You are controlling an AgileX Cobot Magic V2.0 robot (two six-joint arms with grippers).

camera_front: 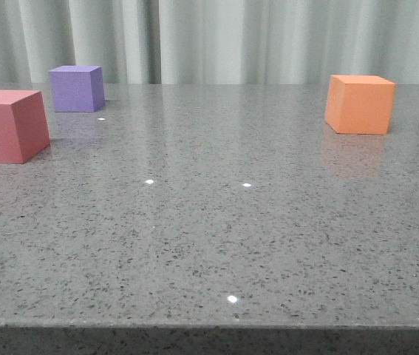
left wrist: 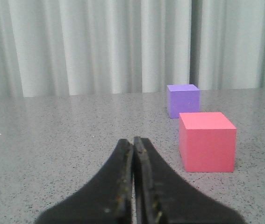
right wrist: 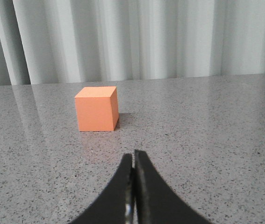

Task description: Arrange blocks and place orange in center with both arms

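Note:
Three blocks stand apart on the grey speckled table (camera_front: 209,244). The red-pink block (camera_front: 6,124) is at the left edge, the purple block (camera_front: 77,88) behind it, and the orange block (camera_front: 359,103) at the far right. Neither arm shows in the front view. In the left wrist view my left gripper (left wrist: 133,140) is shut and empty, short of the red-pink block (left wrist: 207,141) and the purple block (left wrist: 183,100), both off to one side. In the right wrist view my right gripper (right wrist: 133,153) is shut and empty, with the orange block (right wrist: 97,108) ahead, slightly off its line.
A pale pleated curtain (camera_front: 216,37) hangs behind the table's far edge. The table's front edge (camera_front: 209,325) runs across the bottom of the front view. Small bright light reflections (camera_front: 232,299) dot the glossy top.

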